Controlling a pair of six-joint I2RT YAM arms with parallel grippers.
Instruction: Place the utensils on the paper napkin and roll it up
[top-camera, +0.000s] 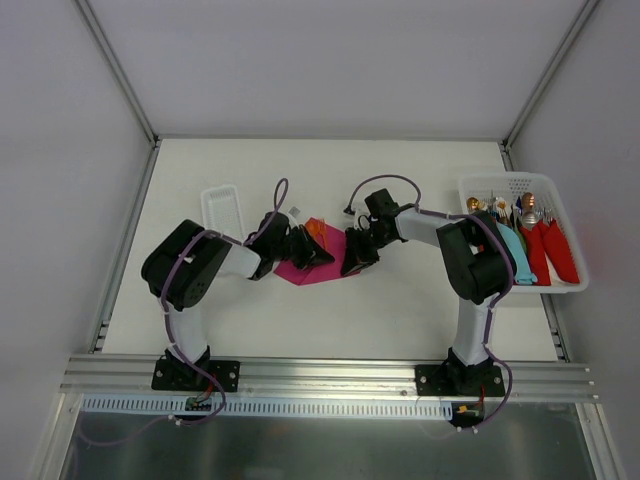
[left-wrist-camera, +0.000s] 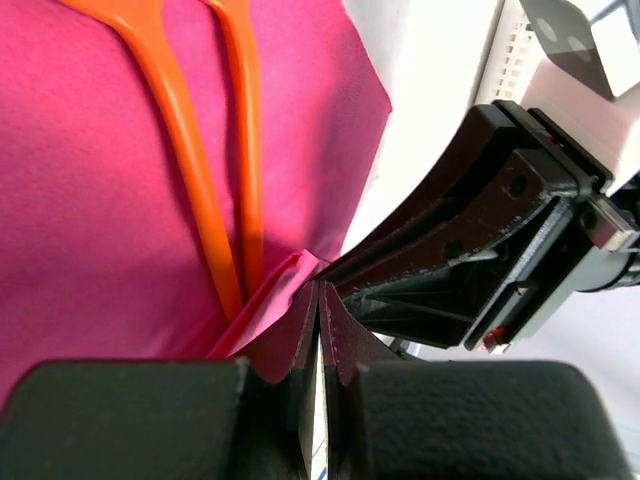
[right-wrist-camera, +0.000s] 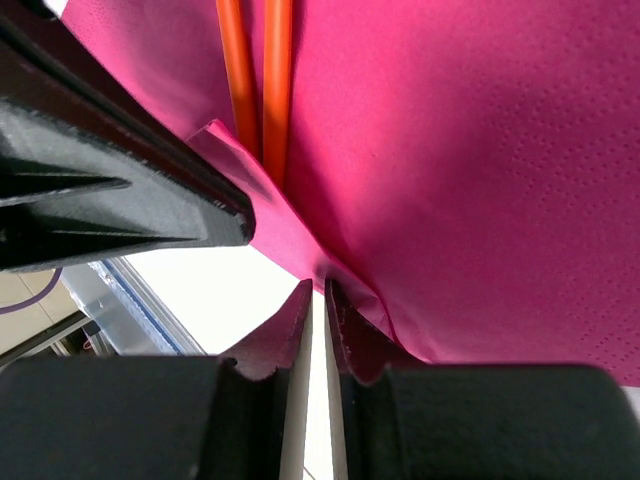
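Note:
The magenta paper napkin lies mid-table between my two grippers. Two thin orange handles of the utensils lie side by side on it. Their heads are out of the wrist views, so I cannot tell spoon from fork; the top view shows an orange patch. My left gripper is shut with its tips pinching a raised fold of the napkin's edge. My right gripper faces it, jaws a sliver apart, nipping the same lifted edge.
A white basket at the right holds metal utensils wrapped in red and teal. A small white tray lies behind the left arm. The right gripper's body sits very close to the left fingertips.

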